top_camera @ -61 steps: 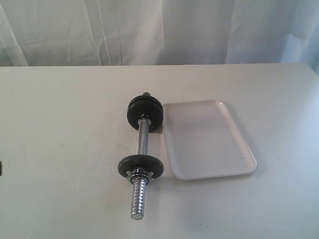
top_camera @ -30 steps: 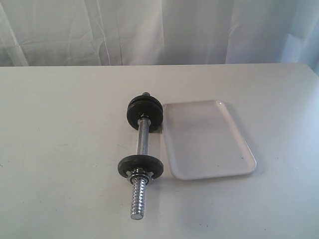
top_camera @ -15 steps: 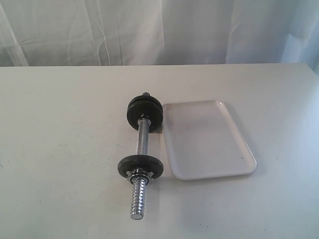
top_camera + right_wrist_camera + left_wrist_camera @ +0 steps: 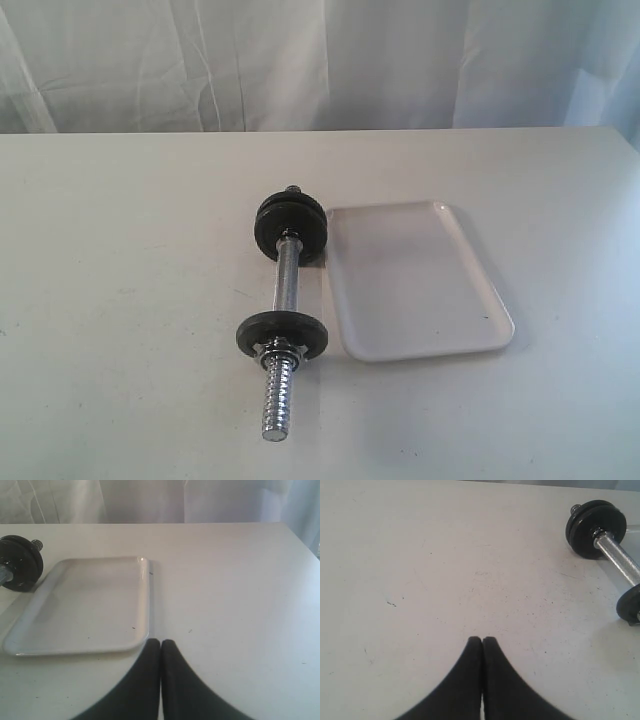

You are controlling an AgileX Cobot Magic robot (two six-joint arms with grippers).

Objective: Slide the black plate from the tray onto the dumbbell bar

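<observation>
My left gripper and right gripper were closed, empty; the matte-black round plate on the chrome dumbbell bar beside the white tray looked heavy, rigid, rim-grippable.

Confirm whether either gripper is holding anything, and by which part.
Nothing is held: the left gripper and the right gripper are both shut, fingertips together with nothing between them.
</observation>
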